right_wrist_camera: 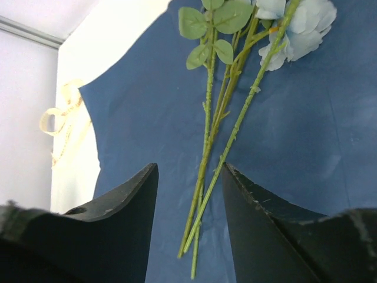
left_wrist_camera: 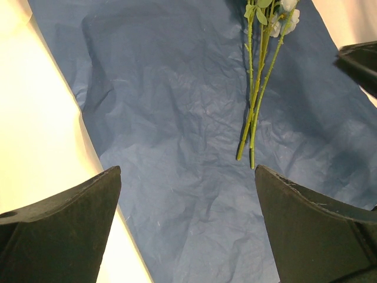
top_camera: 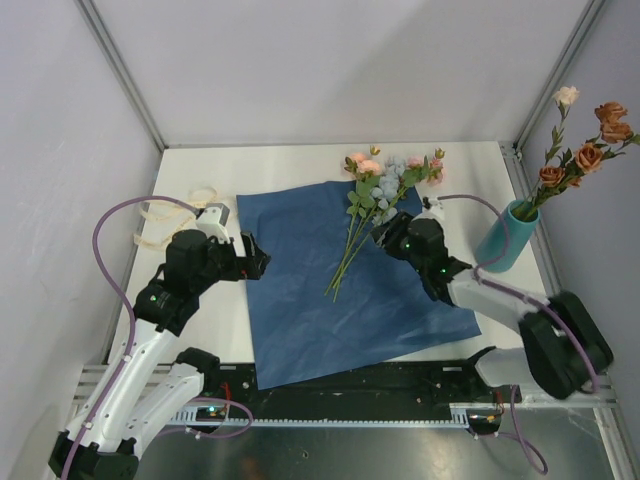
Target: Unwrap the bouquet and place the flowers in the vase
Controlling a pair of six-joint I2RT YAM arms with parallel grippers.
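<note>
While the blue paper point(top_camera: 320, 300) is lying flat across the table point(top_camera: 280, 165), leaving bare strips down both sides, the flowers point(top_camera: 372, 205) are resting on its far right part, well apart from the vase point(top_camera: 505, 240) at the table's right edge. The right gripper point(right_wrist_camera: 190, 168) is hanging low, fingers partly apart, above and just right of the green stems. The left gripper point(left_wrist_camera: 187, 171) is hovering, spread wide, over the paper's left edge.

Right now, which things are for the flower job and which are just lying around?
For the job: loose flowers; teal vase, already holding some blooms; right hand, above and just right of the loose stems.
Lying about: blue paper, spread flat; cream ribbon, far left.
</note>
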